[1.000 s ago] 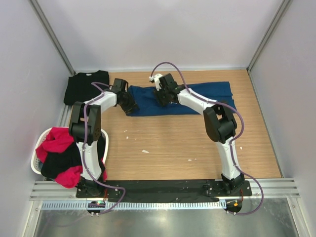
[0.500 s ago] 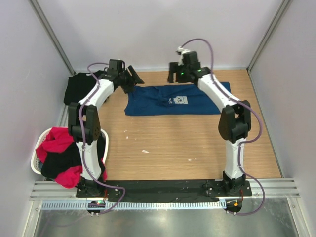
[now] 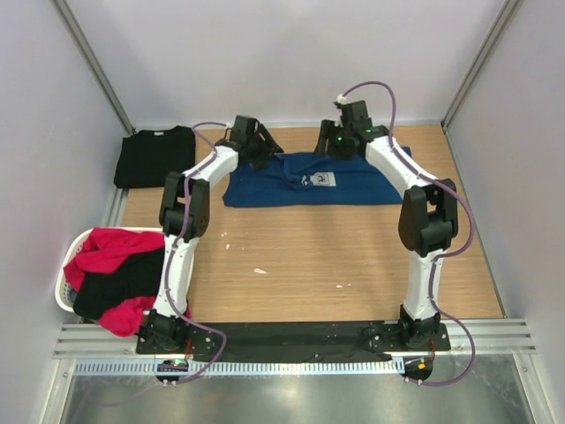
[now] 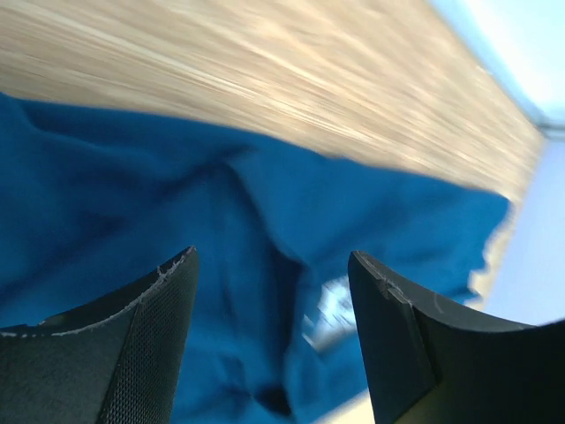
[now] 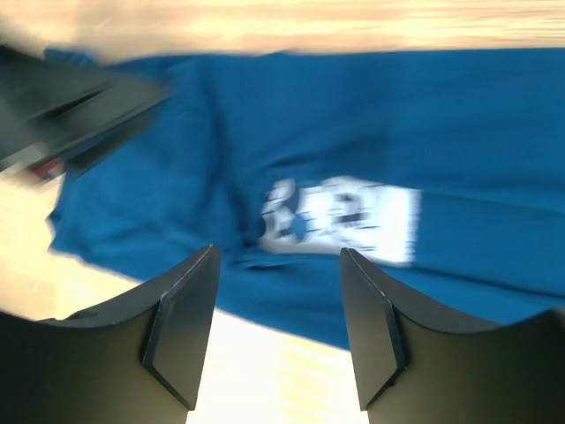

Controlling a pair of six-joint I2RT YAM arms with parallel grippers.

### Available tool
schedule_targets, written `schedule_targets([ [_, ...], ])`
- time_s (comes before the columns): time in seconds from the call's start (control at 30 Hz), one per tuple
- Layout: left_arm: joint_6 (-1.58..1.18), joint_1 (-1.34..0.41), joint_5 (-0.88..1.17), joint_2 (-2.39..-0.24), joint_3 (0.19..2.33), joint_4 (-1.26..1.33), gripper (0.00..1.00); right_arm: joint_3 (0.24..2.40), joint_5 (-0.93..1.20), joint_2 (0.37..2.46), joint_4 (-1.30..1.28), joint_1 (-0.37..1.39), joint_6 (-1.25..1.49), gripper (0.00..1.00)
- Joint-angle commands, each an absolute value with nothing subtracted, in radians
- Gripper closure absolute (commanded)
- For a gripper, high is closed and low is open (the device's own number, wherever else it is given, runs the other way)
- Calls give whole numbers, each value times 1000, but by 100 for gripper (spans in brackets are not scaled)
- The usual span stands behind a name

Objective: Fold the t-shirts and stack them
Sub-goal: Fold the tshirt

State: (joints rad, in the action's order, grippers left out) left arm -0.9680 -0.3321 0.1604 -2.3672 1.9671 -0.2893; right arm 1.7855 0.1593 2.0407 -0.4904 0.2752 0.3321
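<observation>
The left gripper (image 3: 264,147) and the right gripper (image 3: 328,141) both have their fingers apart and hold nothing. They hang over the upper edge of the navy t-shirt (image 3: 300,184), which lies flat in mid-frame. A black t-shirt (image 3: 154,155) lies at the upper left.

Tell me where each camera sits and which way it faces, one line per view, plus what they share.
Top external: fixed above and behind, looking down on the table; left arm and right arm show whole, bases nearest.
Left wrist: rides the left arm, looking past the open left claw onto the navy t-shirt.
Right wrist: rides the right arm, looking past the open right claw onto the shirt's pale print.
Shared: all three see the navy t-shirt.
</observation>
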Motion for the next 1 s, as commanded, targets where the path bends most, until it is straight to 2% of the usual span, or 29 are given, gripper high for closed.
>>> schedule_targets([
  [0.0, -1000, -313, 98, -2397, 2051, -253, 30, 1805, 178, 2005, -440, 365, 318, 38],
  [0.27, -1002, -313, 83, -2490, 2135, -245, 35, 1862, 118, 2083, -454, 463, 311, 39],
  [0.4, -1011, -313, 90, -2497, 2129, -232, 39, 1873, 65, 2098, -471, 468, 313, 39],
  [0.73, -1040, -313, 120, -2517, 2126, -210, 42, 1931, 5, 2134, -508, 468, 321, 39],
  [0.97, -1065, -318, 132, -2539, 2135, -184, 53, 1919, 5, 2141, -519, 471, 302, 40],
])
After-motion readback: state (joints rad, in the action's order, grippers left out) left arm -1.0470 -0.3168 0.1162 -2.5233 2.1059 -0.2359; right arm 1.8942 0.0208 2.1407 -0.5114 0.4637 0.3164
